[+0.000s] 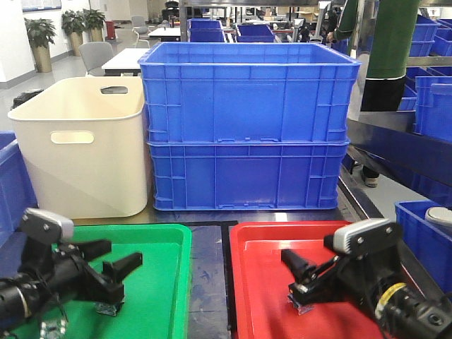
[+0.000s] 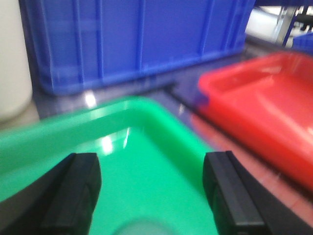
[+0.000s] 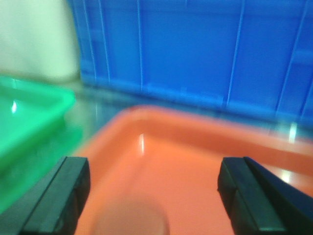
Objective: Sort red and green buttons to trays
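The green tray (image 1: 159, 282) lies front left and the red tray (image 1: 258, 282) front right. My left gripper (image 1: 116, 256) hangs open low over the green tray. A small grey block (image 1: 109, 308), likely the green button's body, sits on the tray right under it. In the left wrist view the gripper (image 2: 151, 191) is open over the green tray (image 2: 146, 147), with a blurred pale round cap (image 2: 144, 229) below. My right gripper (image 1: 296, 274) is open over the red tray above a small object (image 1: 304, 302). The right wrist view shows the open gripper (image 3: 154, 191) and a blurred reddish cap (image 3: 132, 218).
Two stacked deep blue crates (image 1: 247, 127) stand just behind the trays, with a cream tub (image 1: 81, 141) to their left. More blue crates sit at the far left (image 1: 10, 183) and front right (image 1: 424, 233). A person in green (image 1: 392, 42) stands at the back right.
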`<state>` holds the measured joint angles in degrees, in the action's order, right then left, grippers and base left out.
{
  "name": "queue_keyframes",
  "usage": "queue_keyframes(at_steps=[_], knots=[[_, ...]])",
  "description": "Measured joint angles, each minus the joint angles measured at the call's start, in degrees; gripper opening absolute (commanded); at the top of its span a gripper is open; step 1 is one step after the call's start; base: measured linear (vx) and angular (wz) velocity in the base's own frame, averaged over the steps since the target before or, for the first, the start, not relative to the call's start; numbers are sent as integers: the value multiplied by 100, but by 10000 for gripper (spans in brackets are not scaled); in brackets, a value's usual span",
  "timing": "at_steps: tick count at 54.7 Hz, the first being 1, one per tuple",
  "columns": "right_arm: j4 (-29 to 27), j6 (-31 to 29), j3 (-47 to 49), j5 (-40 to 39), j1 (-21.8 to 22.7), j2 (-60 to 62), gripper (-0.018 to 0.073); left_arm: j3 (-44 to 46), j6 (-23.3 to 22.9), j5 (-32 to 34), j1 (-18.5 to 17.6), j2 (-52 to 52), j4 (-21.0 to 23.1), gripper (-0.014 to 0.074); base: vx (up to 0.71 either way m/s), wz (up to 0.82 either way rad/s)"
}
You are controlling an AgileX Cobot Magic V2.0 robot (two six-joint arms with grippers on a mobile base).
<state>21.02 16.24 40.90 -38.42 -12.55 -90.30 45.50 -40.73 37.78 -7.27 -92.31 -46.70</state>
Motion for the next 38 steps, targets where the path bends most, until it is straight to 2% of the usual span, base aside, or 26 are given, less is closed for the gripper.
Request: queue_keyframes(at_steps=[6, 10, 11, 14, 16, 21, 28, 32, 38], knots=[[-5, 5, 0, 190, 0, 550, 508, 0, -6, -246, 0, 591, -42, 486, 0, 0], [-5, 5, 0, 592, 0, 980, 417, 0, -88, -688, 0, 1088, -201, 367, 0, 0], [-5, 18, 0, 1706, 0, 1606, 222, -99, -645, -1364, 0, 1858, -624, 132, 0, 0], [-10, 22, 0, 2441, 0, 1979, 88, -267, -1120, -1615, 0, 2300, -956, -13, 0, 0], [-11, 22, 0, 2891, 0, 2248, -11, -411, -1429, -1727, 0, 2577, -1200, -9, 0, 0], [-62, 22, -119, 3811, 0, 2828, -13, -928, -2333, -1804, 0, 3348, -2026, -7, 0, 0], [-95, 22, -637, 4170, 0, 3535, -11, -1596, -3355, -1786, 0, 4201, -2928, -6, 0, 0], [-95, 22, -906, 4240, 0, 3885, -11, -1955, -3643, -1799, 0, 4712, -3251, -6, 0, 0], [-95, 22, -1244, 4291, 0, 4292, -11, -2266, -3751, -1804, 0, 5270, -3499, -6, 0, 0]])
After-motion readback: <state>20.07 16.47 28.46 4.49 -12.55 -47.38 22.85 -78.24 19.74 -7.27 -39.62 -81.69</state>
